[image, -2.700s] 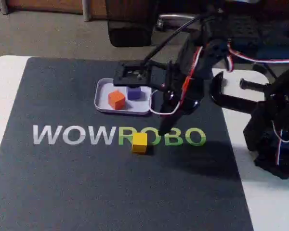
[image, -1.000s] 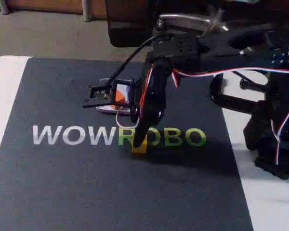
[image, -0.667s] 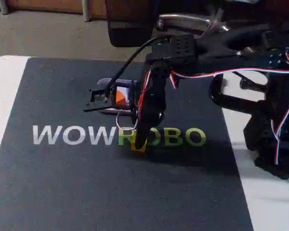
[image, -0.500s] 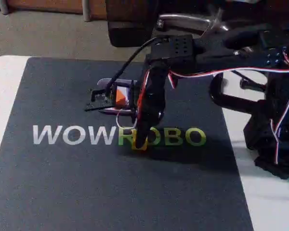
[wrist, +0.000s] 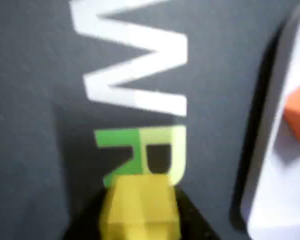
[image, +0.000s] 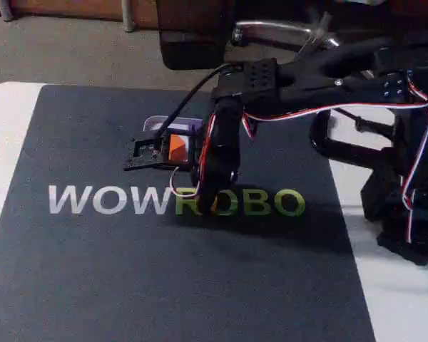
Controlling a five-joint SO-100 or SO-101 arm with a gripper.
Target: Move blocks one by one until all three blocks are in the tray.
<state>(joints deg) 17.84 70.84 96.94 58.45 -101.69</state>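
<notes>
Yellow block (wrist: 140, 210) sits clamped in the pincer (wrist: 140, 232) over the green lettering (tray (wrist: 285, 165) nearby).

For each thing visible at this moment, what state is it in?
Yellow block: on the mat, outside the tray, right at the pincer.
Orange block: inside the tray.
Purple block: mostly hidden behind the arm, place unclear.
Tray: flat on the mat.
Pincer: down at the mat over the green lettering; fingers around the yellow block.
</notes>
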